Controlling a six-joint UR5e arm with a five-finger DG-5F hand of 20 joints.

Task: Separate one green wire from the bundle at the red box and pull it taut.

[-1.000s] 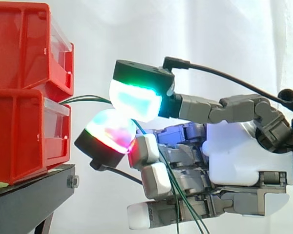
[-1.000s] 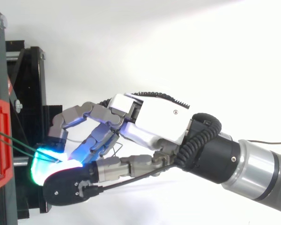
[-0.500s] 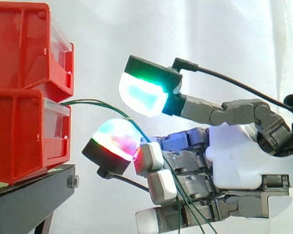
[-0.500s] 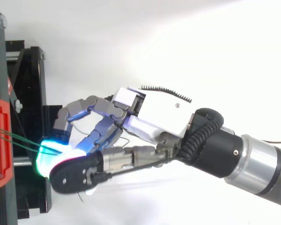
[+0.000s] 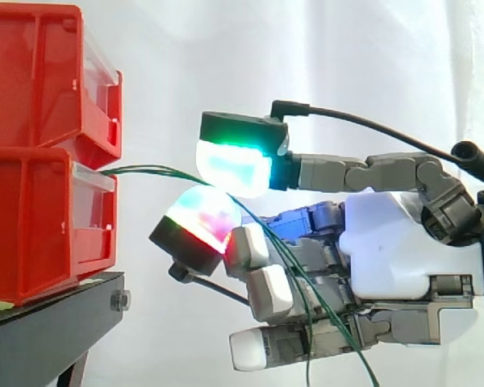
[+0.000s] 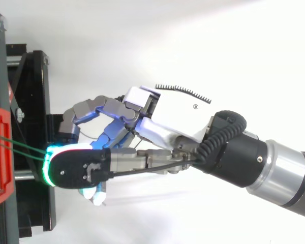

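Hand [image 5: 403,250] comes in from 3 o'clock in the side view. Its palm faces the bins, and two glowing pads [image 5: 230,165] are closed together at its 9 o'clock end, pinching the green wires [image 5: 145,170] between them. The other fingers are curled in below. The upper red bin [image 5: 32,72] sits on the lower red bin [image 5: 40,226], both on the black stand [image 5: 48,330] at the far 9 o'clock side.

The wires leave the front of the lower bin and run almost level toward 3 o'clock. They pass between the pads and then drop toward 5 o'clock across the curled fingers. In the top view they show as thin lines [image 6: 25,149] from the bin's edge to the green-lit pad.

I cannot tell whether the pinch holds one strand or several – at least two leave the bin side by side. The span from bin to pads bows slightly, so it looks not yet taut. Its long axis lies 9-to-3, so the pull should go straight back toward 3 o'clock.
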